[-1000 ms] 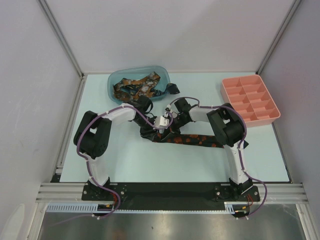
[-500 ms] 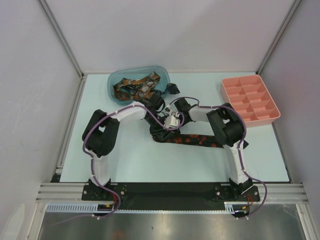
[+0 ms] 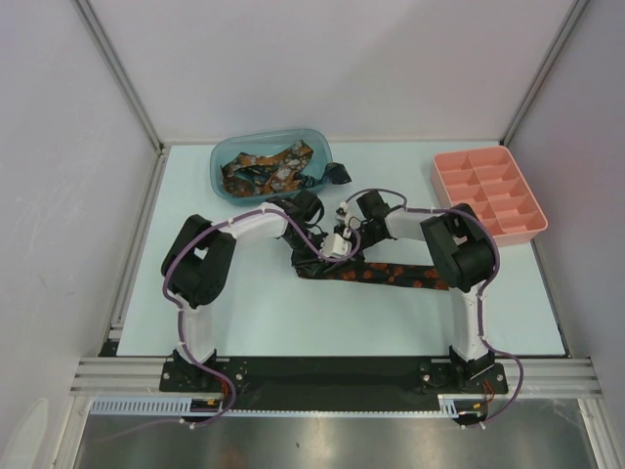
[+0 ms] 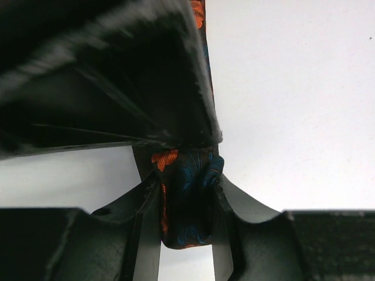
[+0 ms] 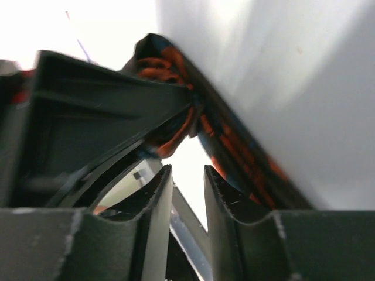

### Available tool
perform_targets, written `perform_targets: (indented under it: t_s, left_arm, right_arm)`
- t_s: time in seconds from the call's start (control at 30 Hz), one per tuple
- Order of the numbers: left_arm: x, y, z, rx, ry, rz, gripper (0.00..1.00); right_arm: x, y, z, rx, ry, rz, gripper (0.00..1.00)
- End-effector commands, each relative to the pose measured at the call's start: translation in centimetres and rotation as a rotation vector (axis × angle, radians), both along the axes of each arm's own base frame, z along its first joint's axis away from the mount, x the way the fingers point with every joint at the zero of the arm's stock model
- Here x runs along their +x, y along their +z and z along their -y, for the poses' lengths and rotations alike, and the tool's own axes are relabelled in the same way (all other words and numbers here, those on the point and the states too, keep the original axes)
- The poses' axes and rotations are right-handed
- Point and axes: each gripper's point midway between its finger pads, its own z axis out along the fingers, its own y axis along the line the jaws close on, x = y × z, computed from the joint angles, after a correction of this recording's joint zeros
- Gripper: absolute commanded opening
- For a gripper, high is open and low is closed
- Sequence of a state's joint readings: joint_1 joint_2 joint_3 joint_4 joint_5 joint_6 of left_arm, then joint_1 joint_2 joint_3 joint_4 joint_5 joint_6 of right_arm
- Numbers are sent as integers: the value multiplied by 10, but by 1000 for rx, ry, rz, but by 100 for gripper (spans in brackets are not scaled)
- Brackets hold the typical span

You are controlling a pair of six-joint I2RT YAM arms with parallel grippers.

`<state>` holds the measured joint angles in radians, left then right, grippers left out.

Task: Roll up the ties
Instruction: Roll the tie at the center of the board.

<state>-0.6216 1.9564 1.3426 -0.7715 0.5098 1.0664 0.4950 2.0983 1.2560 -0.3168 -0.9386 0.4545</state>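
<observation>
One tie (image 3: 386, 275), dark with orange-red blotches, lies flat across the middle of the table. Its left end is bunched up under both grippers. My left gripper (image 3: 314, 239) is shut on that bunched end; in the left wrist view the dark blue and orange fabric (image 4: 181, 216) fills the gap between the fingers of the gripper (image 4: 186, 184). My right gripper (image 3: 344, 227) is right next to it. In the right wrist view the jaws of my right gripper (image 5: 187, 172) stand a little apart with nothing between them, and the tie (image 5: 234, 146) runs just beyond the tips.
A blue bowl (image 3: 223, 156) at the back left holds several more ties. A pink compartment tray (image 3: 488, 195) stands at the back right. White walls close in the left, back and right sides.
My left gripper has moved right along the tie's bunched end and closer to my right gripper. The right arm's elbow has shifted a little right.
</observation>
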Motion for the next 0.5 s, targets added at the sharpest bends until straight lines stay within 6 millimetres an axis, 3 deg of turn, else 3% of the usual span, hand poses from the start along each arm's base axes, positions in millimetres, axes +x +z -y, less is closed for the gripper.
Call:
perform_targets:
  t_s: [0.0, 0.33, 0.47]
  left_arm:
    - [-15, -21, -6, 57, -21, -50, 35]
    - [-11, -20, -2, 51, -4, -49, 39]
    - [-11, -19, -2, 50, 0, -49, 40]
  right_arm:
    - [10, 42, -6, 109, -38, 29, 34]
    - [18, 26, -23, 114, -87, -21, 39]
    - [21, 16, -27, 92, -78, -19, 22]
